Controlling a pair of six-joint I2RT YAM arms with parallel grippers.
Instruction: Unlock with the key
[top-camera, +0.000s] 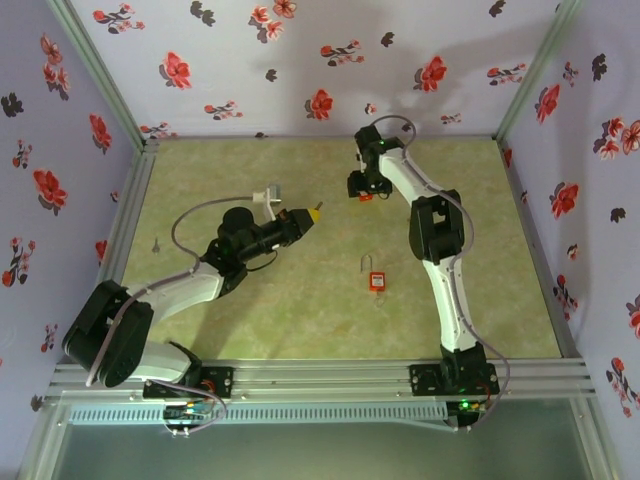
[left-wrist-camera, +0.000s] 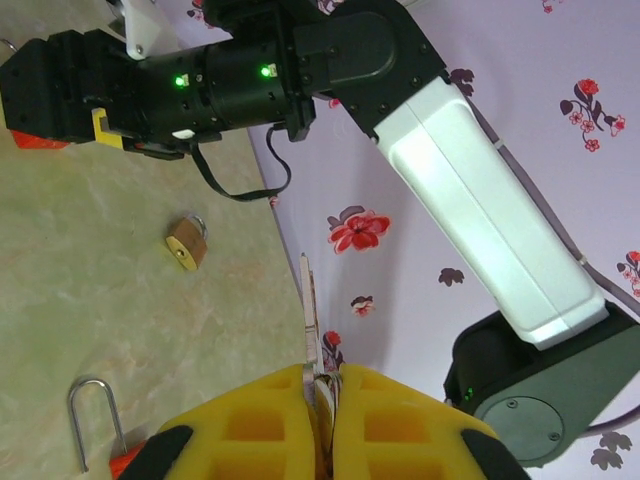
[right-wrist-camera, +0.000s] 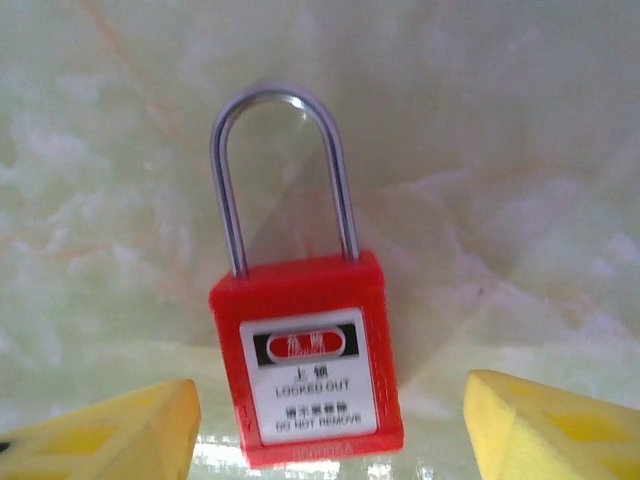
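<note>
The red safety padlock (right-wrist-camera: 308, 375) is framed between the fingers (right-wrist-camera: 120, 425) of the spread right gripper (top-camera: 363, 188), its shackle (right-wrist-camera: 228, 180) pointed ahead of the claw. The key (left-wrist-camera: 307, 300) is pinched in the left gripper (left-wrist-camera: 322, 385), well apart.

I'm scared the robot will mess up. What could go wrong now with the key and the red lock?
The thin metal key is pinched only at its end by the left gripper, so it might twist or slip. The red plastic padlock with a steel shackle lies loose inside the open right gripper; closing could nudge it away.
</note>
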